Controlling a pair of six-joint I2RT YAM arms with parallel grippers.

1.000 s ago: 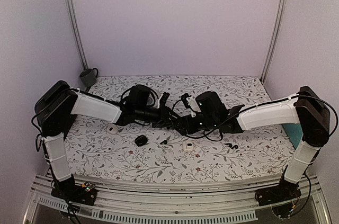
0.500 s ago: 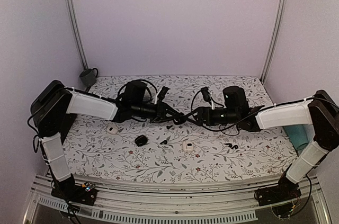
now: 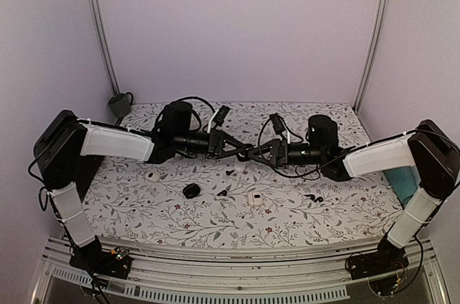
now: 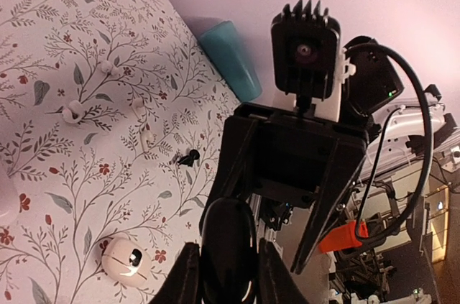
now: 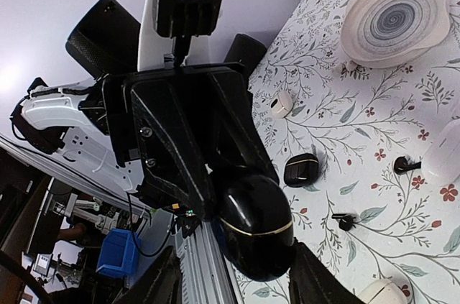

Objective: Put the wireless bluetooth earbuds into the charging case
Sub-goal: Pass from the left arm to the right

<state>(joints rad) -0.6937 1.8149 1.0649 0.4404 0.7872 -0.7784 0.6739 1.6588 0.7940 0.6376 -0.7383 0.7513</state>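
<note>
The black charging case [image 5: 257, 226], glossy with a thin gold seam, hangs in mid-air over the middle of the table. My left gripper [image 4: 224, 275] is shut on it, one finger on each side. My right gripper [image 5: 241, 277] faces the left one head-on and straddles the same case [image 4: 228, 250]; its jaws are open, with a gap on one side. In the top view the two grippers meet at the case [image 3: 248, 153]. Tiny black earbuds lie on the floral cloth: one [image 3: 230, 172] below the grippers, one [image 3: 223, 192] nearer, two [image 3: 311, 197] to the right.
A second black case [image 3: 191, 190] and white cases [image 3: 256, 197] [image 3: 152, 174] lie on the cloth. White earbuds [image 4: 72, 111] are scattered toward the right. A teal object [image 3: 402, 182] stands at the right edge, a grey cup [image 3: 120, 105] in the back-left corner, a round white dish [image 5: 395, 20] at the left.
My right arm rose from low over the table and swung round to face the left gripper, its jaws opening then narrowing around the case. The left gripper lifted slightly, still holding it.
</note>
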